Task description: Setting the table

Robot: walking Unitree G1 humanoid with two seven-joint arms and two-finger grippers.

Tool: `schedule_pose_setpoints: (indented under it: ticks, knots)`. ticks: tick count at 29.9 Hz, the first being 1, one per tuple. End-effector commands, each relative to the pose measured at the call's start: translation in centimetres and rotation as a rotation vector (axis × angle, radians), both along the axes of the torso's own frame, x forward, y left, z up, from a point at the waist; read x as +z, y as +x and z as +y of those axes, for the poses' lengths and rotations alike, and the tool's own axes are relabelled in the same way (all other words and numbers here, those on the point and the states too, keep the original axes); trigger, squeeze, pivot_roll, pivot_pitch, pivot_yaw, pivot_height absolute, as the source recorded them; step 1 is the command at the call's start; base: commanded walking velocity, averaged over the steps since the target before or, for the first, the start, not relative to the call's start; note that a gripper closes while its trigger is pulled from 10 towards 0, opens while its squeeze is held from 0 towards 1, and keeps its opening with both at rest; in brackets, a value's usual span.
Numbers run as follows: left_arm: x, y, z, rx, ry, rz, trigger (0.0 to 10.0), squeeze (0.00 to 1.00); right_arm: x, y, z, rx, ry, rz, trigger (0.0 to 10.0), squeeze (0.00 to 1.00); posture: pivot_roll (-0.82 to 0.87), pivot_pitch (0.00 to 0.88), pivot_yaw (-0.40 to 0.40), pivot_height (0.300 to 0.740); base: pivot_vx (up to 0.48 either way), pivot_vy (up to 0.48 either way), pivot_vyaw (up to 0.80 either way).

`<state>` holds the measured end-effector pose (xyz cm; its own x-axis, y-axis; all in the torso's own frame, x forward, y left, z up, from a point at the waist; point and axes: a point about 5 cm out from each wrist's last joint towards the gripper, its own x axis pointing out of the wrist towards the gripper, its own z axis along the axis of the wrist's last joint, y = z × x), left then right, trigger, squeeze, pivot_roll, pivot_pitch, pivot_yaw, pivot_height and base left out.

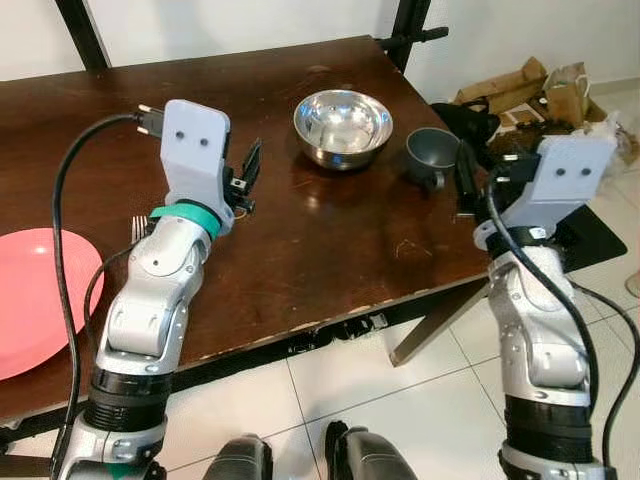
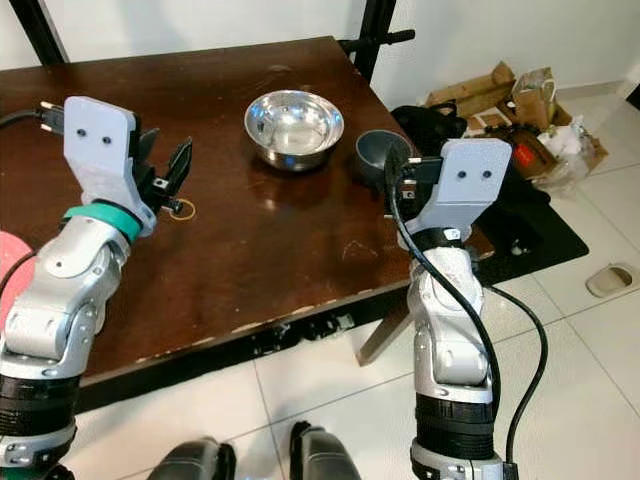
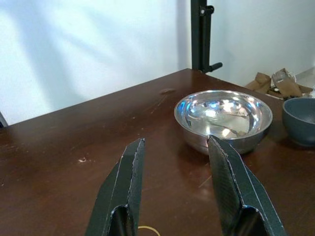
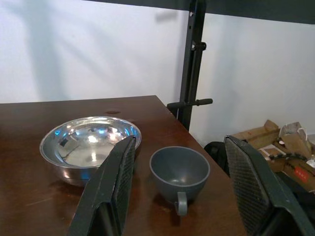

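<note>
A shiny steel bowl [image 1: 342,127] stands on the dark wooden table [image 1: 330,250] toward its far right. Just right of it sits a grey cup [image 1: 432,152] with its handle turned toward me. A pink plate [image 1: 30,300] lies at the near left edge, with a fork [image 1: 138,230] beside it. My left gripper [image 1: 243,172] hovers open over the table's middle, pointing at the bowl [image 3: 224,118], nothing between its fingers. My right gripper [image 1: 468,178] is open at the table's right edge, just short of the cup [image 4: 179,172].
A small yellow rubber band [image 2: 181,209] lies on the table under the left gripper. Cardboard and bags [image 1: 545,95] clutter the tiled floor to the right, beside a black mat [image 2: 545,235]. A black metal stand [image 4: 192,59] rises at the far right corner.
</note>
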<state>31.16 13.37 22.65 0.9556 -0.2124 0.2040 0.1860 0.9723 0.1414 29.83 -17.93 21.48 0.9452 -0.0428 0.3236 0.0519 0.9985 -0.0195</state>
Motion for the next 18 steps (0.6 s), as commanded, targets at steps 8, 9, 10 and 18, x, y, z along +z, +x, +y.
schedule_pose_setpoints:
  ticks: [8,9,10,18]
  knots:
    - [-0.1,0.34,-0.4,-0.009,0.009,-0.03,10.0,0.0,-0.89,0.32,0.46,-0.014,0.05,0.021,10.0,0.0,0.01,0.0,-0.011,0.74,-0.309,0.0,0.0]
    - [-0.1,0.34,-0.4,-0.009,0.009,-0.03,10.0,0.0,-0.89,0.32,0.46,-0.014,0.05,0.021,10.0,0.0,0.01,0.0,-0.011,0.74,-0.349,0.0,0.0]
    - [-0.07,0.39,-0.37,-0.007,0.009,-0.036,10.0,0.0,-0.92,0.44,0.57,-0.014,0.068,0.022,10.0,0.0,0.01,0.0,-0.013,0.74,-0.352,0.0,0.0]
    - [-0.12,0.57,-0.48,-0.004,0.0,-0.048,10.0,0.0,-0.91,0.75,0.69,-0.013,0.104,0.026,10.0,0.0,0.01,0.0,-0.02,0.74,-0.361,0.0,0.0]
